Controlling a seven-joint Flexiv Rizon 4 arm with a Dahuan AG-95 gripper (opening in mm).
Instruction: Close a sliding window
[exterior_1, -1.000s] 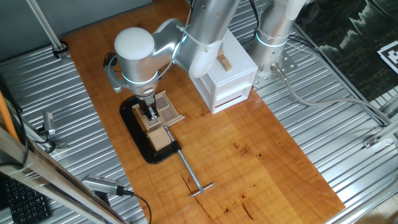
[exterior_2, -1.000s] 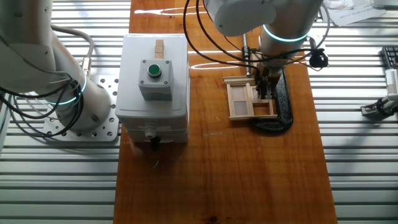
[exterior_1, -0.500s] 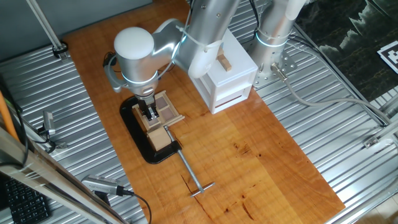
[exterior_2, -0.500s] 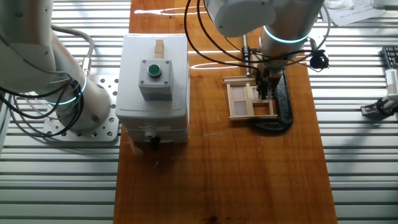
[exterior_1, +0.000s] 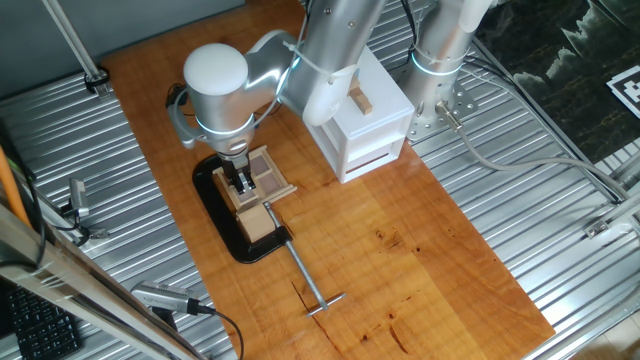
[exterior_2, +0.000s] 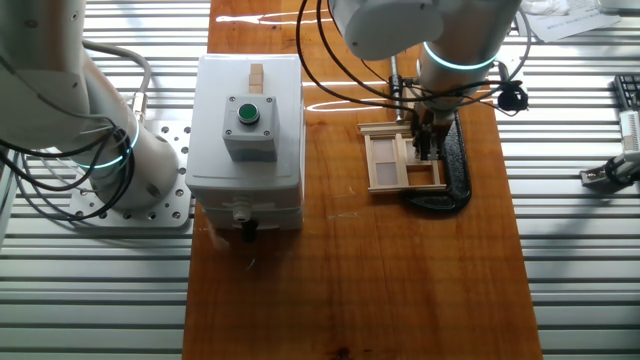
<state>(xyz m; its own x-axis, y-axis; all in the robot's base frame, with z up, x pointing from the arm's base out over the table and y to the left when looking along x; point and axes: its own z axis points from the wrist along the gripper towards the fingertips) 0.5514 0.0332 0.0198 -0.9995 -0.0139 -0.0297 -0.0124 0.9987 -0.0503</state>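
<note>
Gripper (exterior_1: 243, 184) fingers pointed straight down onto the sliding window (exterior_1: 266, 172) in one fixed view, near the tabletop's left long edge, and the arm's round white wrist hid only a little of the frame, but whether the dark fingers were spread or pinched could not be made out. From the other fixed view, the gripper (exterior_2: 426, 146) stood at the window's (exterior_2: 400, 160) side nearest the black clamp base (exterior_2: 455, 180), its tips too small and dark to judge, with the arm covering the rails' far end.

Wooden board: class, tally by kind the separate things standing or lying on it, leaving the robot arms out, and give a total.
Sliding window in its rails: 1
Black clamp with metal bar: 1
White box with green button: 1
Small wooden block atop the box: 1
Wooden block held in the clamp: 1
Total: 5
</note>
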